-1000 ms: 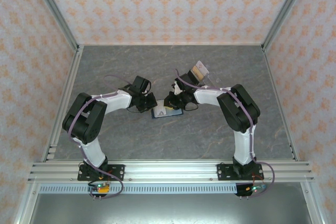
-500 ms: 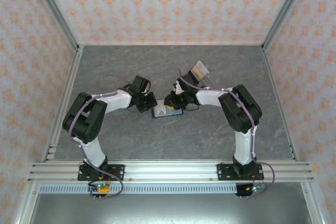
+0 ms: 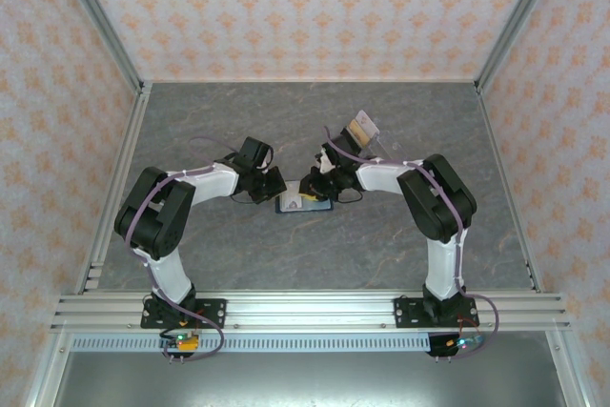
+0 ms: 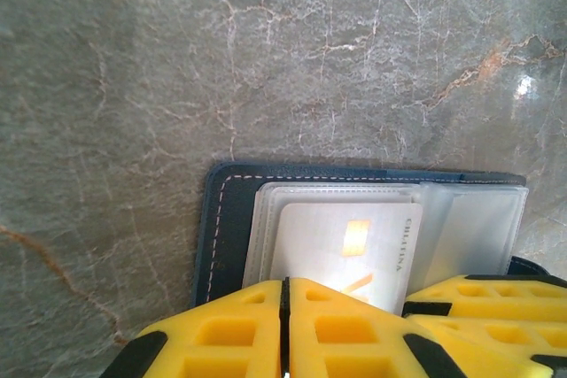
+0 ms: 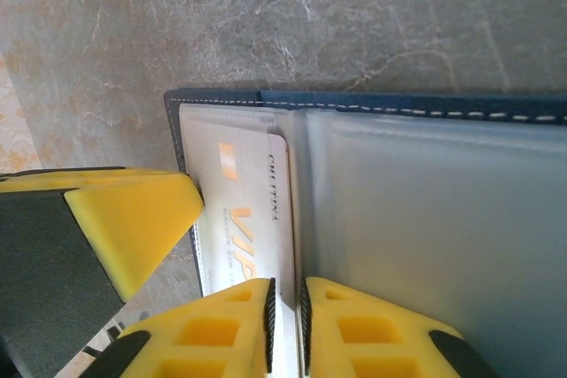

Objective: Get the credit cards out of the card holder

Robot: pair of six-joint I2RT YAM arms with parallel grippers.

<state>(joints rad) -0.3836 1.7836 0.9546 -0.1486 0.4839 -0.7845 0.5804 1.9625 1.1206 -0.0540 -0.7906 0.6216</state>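
One card holder (image 3: pixel 305 203) counted, mid-table. One pale card (image 4: pixel 345 250) counted in its pocket. Two loose cards (image 3: pixel 363 127) counted toward table's far edge: one brown-orange, one pale.

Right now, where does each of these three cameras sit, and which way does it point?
Top external: fixed above and behind the arms, looking down at the table; both arms show, left gripper and right gripper meeting at the card holder.
Left wrist: on the left arm, looking past its shut yellow fingers at the open card holder and a pale credit card.
Right wrist: on the right arm, looking past its fingers, which pinch that card's edge.
Shared: both wrist views see that card.
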